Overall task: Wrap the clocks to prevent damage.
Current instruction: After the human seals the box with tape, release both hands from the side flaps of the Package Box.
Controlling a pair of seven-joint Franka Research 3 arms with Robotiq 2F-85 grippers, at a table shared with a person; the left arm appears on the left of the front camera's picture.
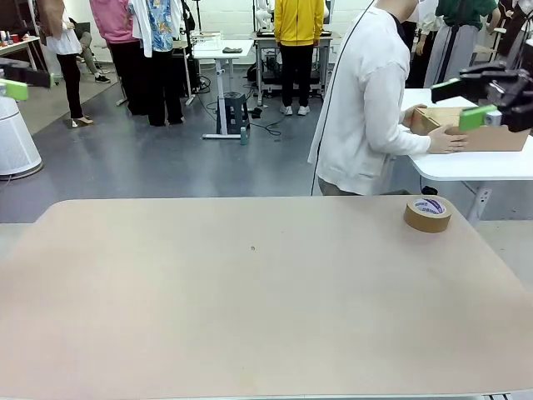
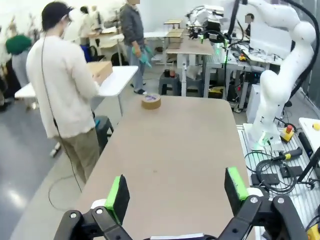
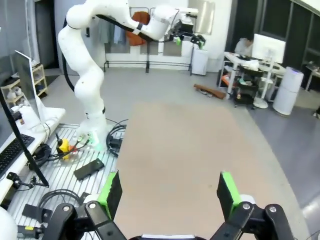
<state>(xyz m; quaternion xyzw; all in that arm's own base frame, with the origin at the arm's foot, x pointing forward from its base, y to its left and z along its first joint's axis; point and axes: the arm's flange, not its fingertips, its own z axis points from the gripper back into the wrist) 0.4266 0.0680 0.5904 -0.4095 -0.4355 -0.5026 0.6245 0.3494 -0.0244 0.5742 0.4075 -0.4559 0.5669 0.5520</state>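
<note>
End effectors: left (image 2: pixel 177 195) and right (image 3: pixel 167 192), jaws apart, empty, raised above table (image 1: pixel 250 317). Tape roll (image 1: pixel 427 214) near far edge. Risk: collision with returning person (image 1: pixel 366 108).

Grey floor (image 1: pixel 150 158), white desks (image 1: pixel 221 50) behind the beige table (image 1: pixel 250 317).

Both robot arms held raised; left gripper (image 2: pixel 177 197) and right gripper (image 3: pixel 167 195) each with jaws spread wide, green pads apart, holding nothing
</note>
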